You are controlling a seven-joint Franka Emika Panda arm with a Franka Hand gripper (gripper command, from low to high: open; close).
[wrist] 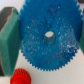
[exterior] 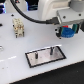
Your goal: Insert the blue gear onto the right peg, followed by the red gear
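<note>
Exterior view: Panda arm point(exterior: 55, 12) comes in from 1 o'clock, white housing filling the upper part of the frame. The jaws point(exterior: 67, 34) hang at about 3 o'clock above the white worktop point(exterior: 15, 55). The blue gear point(exterior: 67, 34) sits between them, only a blue patch visible below the wrist, lifted off the worktop.

Grey plate with black rim point(exterior: 45, 55) lies flat at about 5 o'clock of frame centre, slightly skewed. Two thin dark pins stand on it; the right peg point(exterior: 51, 49) is the one toward the exterior view's right, the other peg point(exterior: 36, 54) toward the exterior view's left. Gear is up and to 2 o'clock of the plate, apart from it, not over either peg.

A beige and dark blocky fixture point(exterior: 18, 26) stands at 10 o'clock, well apart from the plate.

Wrist view: blue gear fills most of the frame, toothed edge sharp, pale centre hole showing. Teal finger pads point(wrist: 10, 37) press against the gear's rim, so the jaws are clenched on the blue gear. The red gear point(wrist: 20, 76) shows at 7 o'clock past the blue gear's teeth, lying on the white worktop, small and partly cut off. Just a small patch of the red gear shows in the exterior view, behind the blue gear.
</note>
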